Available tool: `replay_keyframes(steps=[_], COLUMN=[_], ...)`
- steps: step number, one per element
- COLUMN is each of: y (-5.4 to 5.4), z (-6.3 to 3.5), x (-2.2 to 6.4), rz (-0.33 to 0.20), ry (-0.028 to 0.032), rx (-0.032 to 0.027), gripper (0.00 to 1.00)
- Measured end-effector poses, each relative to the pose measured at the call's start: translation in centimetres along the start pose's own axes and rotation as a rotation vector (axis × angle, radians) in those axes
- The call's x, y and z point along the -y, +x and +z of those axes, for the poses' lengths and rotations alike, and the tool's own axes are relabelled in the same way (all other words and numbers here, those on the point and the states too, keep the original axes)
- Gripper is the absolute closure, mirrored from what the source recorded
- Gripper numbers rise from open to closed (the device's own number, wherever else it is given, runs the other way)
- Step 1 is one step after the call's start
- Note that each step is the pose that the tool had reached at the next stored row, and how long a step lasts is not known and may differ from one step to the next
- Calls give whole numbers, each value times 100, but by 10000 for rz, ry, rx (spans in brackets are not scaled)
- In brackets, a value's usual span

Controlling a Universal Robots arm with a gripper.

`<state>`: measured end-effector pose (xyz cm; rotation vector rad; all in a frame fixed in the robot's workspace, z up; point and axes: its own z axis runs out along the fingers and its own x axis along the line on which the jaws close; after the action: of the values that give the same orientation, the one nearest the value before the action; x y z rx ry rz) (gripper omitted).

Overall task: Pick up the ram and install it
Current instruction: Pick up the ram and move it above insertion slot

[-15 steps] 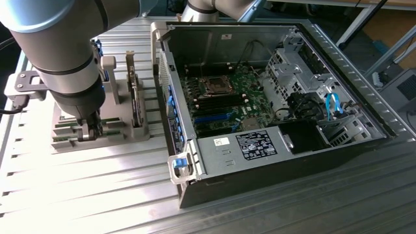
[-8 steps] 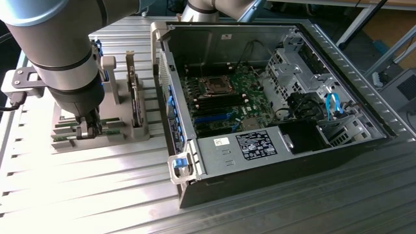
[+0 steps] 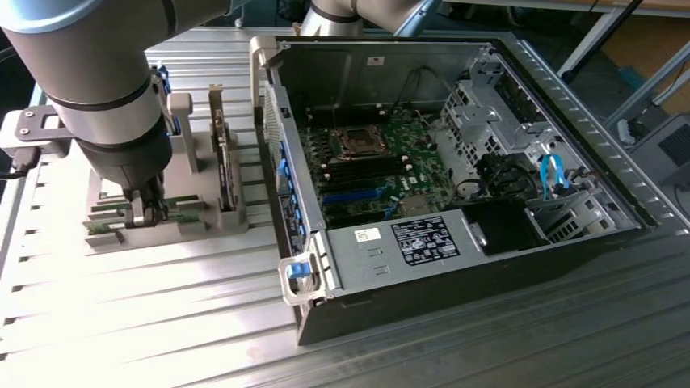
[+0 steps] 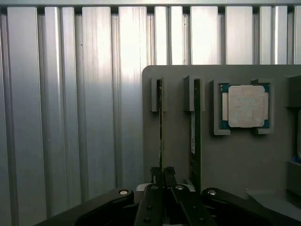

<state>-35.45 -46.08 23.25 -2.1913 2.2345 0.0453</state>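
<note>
The ram point(image 4: 162, 127) stands on edge in the outermost slot of the gray holder point(image 4: 175, 141), still seated there. The gripper point(image 4: 162, 173) has its fingers nearly closed, pinching the ram's thin edge between them. A second memory stick point(image 4: 195, 136) stands in the next slot of the holder, and a square processor point(image 4: 244, 106) lies in a pocket beyond that. The holder sits on a ribbed metal table point(image 4: 70, 117), beside an open computer case point(image 3: 453, 291).

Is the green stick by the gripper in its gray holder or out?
In. The ram stands on edge in a slot of the gray holder, with the gripper near the stick's middle.
</note>
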Motion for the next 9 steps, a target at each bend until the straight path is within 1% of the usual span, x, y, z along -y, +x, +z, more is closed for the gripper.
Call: replay_keyframes(steps=[6, 9], y=[-3, -4], z=[-106, -140], x=[-1, -1], rz=[-2, -3], ry=[1, 0], rx=[2, 3], gripper=[87, 87])
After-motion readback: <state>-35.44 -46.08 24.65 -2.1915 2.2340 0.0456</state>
